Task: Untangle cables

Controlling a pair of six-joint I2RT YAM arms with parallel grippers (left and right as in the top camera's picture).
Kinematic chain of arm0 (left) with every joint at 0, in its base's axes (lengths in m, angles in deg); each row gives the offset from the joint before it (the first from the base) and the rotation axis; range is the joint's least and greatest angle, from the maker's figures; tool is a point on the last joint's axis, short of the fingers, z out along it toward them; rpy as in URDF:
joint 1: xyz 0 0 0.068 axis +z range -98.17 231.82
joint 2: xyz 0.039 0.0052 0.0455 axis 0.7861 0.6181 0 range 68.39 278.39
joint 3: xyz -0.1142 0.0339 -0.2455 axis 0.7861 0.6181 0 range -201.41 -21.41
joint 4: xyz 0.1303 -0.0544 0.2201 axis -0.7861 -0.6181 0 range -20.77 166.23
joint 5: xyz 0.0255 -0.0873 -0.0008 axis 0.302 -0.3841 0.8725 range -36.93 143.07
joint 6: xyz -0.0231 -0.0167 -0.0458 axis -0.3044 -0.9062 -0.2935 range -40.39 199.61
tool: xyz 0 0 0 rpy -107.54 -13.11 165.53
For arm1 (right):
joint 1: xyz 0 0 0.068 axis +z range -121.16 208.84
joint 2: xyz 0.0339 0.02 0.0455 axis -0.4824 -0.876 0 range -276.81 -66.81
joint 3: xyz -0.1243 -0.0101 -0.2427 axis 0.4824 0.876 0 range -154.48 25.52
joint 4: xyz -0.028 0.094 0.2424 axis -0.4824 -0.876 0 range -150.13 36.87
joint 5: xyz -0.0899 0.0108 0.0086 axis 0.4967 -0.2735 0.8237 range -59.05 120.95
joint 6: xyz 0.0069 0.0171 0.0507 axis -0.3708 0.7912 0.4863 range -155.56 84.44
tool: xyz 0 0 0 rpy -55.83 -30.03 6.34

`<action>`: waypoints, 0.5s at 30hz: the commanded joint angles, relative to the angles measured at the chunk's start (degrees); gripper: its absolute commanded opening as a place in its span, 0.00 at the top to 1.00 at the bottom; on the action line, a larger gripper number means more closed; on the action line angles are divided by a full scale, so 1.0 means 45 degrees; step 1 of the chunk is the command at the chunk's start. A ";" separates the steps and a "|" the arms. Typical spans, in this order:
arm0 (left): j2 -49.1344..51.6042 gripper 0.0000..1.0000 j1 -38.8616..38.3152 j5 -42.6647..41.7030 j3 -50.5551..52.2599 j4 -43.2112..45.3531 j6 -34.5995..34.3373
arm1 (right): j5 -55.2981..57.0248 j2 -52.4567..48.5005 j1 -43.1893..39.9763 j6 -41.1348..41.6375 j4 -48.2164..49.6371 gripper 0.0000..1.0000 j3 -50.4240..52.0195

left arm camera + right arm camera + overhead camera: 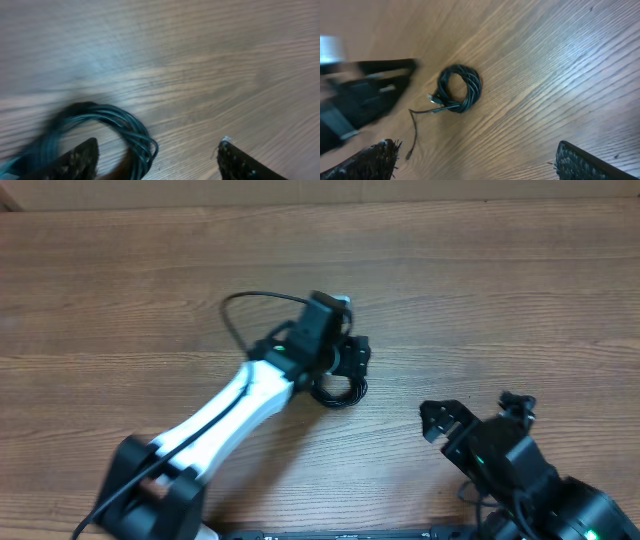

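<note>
1. Overhead view:
   - The left gripper (345, 365) hangs over the middle of the wooden table (150, 300).
   - The cables (340, 392) lie as one small black coil just under its tip, partly covered. Contact cannot be told here.
   - The right gripper (475, 412) stands well apart at the lower right, fingers spread, nothing between them.
2. Left wrist view:
   - The left fingers are apart.
   - The blurred coil lies low on the picture's left. Its rim passes beside that side's finger (80, 160) and reaches partway into the gap.
   - The opposite finger (245, 162) is well clear of it.
3. Right wrist view:
   - The coil lies flat as a round ring, so it has no long axis. It sits ahead of the spread right fingers.
   - A plug end (434, 99) sticks out at the ring's lower left.
   - A thin tail (414, 132) runs down from there toward the picture-left finger (375, 160), ending near it without touching.
</note>
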 commanded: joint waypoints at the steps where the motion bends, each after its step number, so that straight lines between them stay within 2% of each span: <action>1: 0.2064 0.27 -0.1098 0.0024 -0.0029 0.0403 -0.1656 | 0.0559 0.0627 -0.0058 -0.0015 -0.0612 0.00 -0.0151; 6: 0.3395 0.34 -0.1744 0.0437 -0.0029 0.0345 -0.2939 | 0.0554 0.0617 -0.0058 -0.0010 -0.0962 0.00 -0.0146; 9: 0.3706 0.55 -0.1938 0.0432 -0.0034 0.0359 -0.2987 | 0.0563 0.0617 -0.0058 -0.0010 -0.0952 0.00 -0.0146; 11: 0.3628 0.82 -0.1909 0.0238 -0.0165 0.0350 -0.2166 | 0.0563 0.0612 -0.0058 -0.0010 -0.0942 0.00 -0.0136; 15: 0.2895 0.95 -0.1637 -0.0758 -0.0738 -0.0602 0.0228 | 0.0563 0.0612 -0.0058 0.0000 -0.0753 0.00 -0.0136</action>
